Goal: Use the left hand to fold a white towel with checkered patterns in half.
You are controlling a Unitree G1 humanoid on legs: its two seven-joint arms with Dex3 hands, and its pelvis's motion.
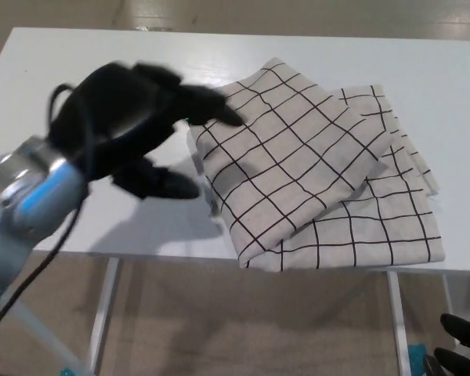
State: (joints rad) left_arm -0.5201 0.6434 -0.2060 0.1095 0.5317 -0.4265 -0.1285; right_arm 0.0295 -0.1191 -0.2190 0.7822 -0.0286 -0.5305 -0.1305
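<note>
Now the left hand [133,125] hovered at frame left, fingers spread and empty, beside the folded towel [321,180] on the table [78,63].

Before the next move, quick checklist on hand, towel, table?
1. Left hand empty, fingers apart: ok.
2. Left hand off the towel: ok, it sits to the left of it, a fingertip near the towel's left edge.
3. Towel doubled over: ok, an upper layer lies across a lower one.
4. Edges lined up: not ok, the top layer sits skewed and the lower layer shows at right and front.
5. Towel fully on the table: cannot tell, its front edge reaches the table's near edge.
6. Right hand clear: ok, low beside the table.
</note>
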